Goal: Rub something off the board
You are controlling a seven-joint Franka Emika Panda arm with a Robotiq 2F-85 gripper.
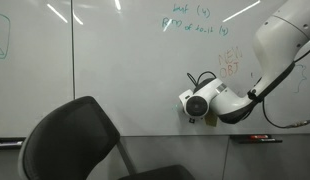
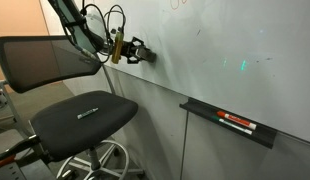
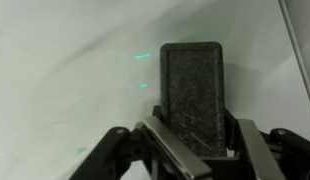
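Note:
The white board (image 1: pixel 115 70) fills both exterior views and shows again at an angle (image 2: pixel 225 50). My gripper (image 2: pixel 138 50) points at the board and is shut on a black felt eraser (image 3: pixel 190 95), whose end (image 2: pixel 147 55) is at the board surface. In the wrist view my gripper (image 3: pixel 195 150) grips the eraser's lower part. Two tiny teal strokes (image 3: pixel 142 57) lie on the board just left of the eraser. Teal handwriting (image 1: pixel 198 28) and an orange scribble (image 1: pixel 232 65) sit above and to the right of the wrist.
A black chair (image 1: pixel 75 140) stands in front of the board, and in an exterior view (image 2: pixel 75 110) it is below the arm. A marker tray (image 2: pixel 230 122) with pens hangs under the board. A green sketch (image 1: pixel 0 40) is at the far left.

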